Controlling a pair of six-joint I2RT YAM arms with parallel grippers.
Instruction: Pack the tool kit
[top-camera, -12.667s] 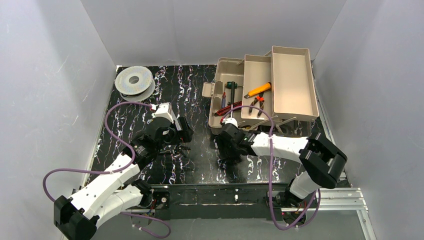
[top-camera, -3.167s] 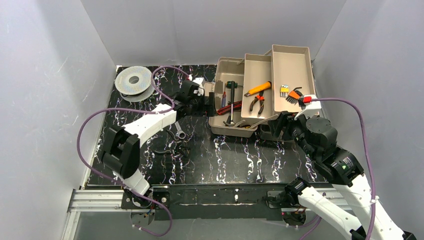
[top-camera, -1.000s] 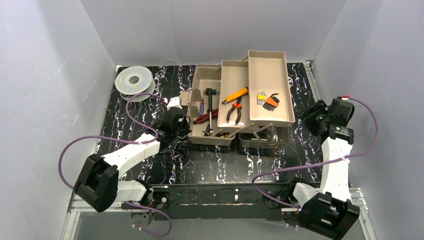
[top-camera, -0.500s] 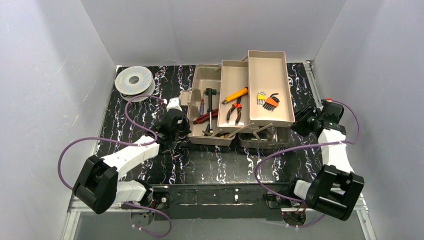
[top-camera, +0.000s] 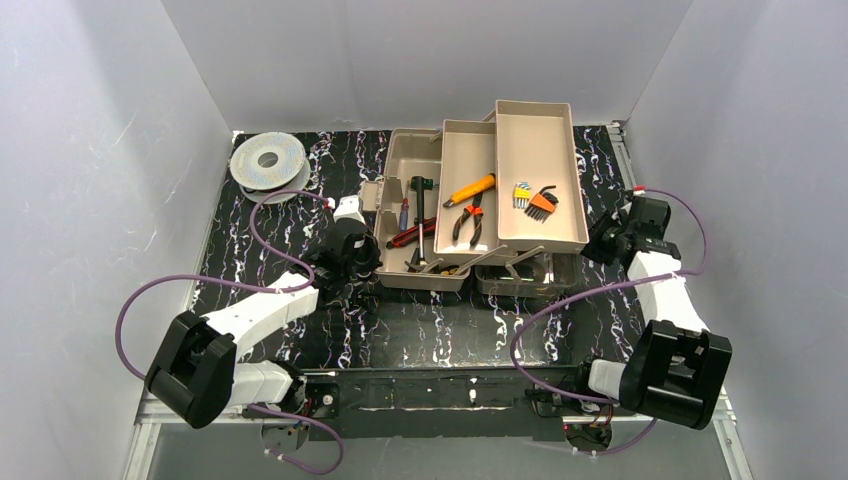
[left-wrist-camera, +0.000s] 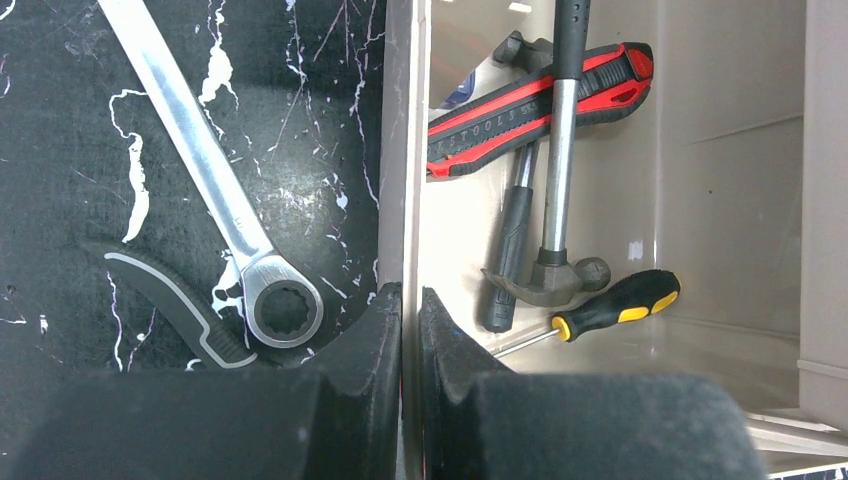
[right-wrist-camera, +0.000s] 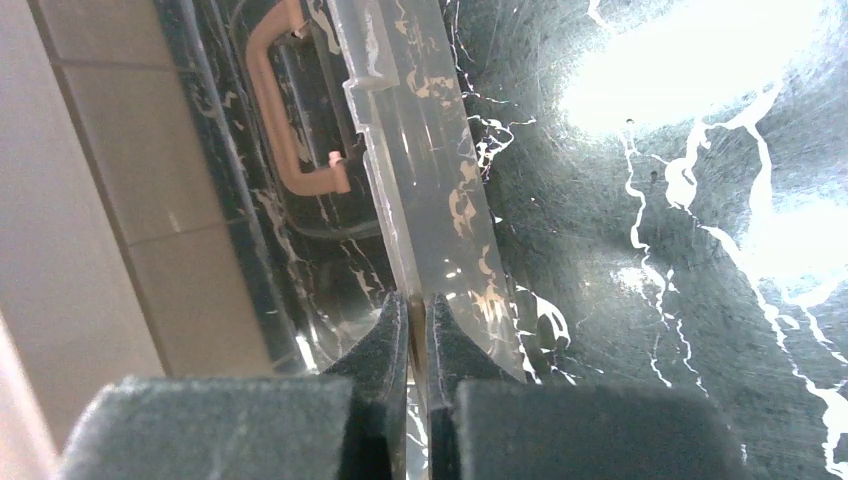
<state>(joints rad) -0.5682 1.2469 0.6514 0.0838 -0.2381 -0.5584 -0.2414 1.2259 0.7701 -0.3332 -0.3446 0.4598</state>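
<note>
Back left: spool (top-camera: 267, 160); centre-right: tool kit (top-camera: 535, 140); wrench (left-wrist-camera: 198, 165) just left of it.

The black marbled table (top-camera: 450, 330) carries the tool kit (top-camera: 545, 140), a grey spool (top-camera: 268, 160) and a wrench (left-wrist-camera: 198, 160).

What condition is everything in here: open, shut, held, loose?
tool kit: open, trays fanned out, tools inside.
lid: swung open, beneath the fanned trays.
left end effector: shut on the tool kit's left wall.
right end effector: shut on the lid's edge.
wrench: loose on the table, outside the tool kit.
wire spool: lying flat, far left corner.
</note>
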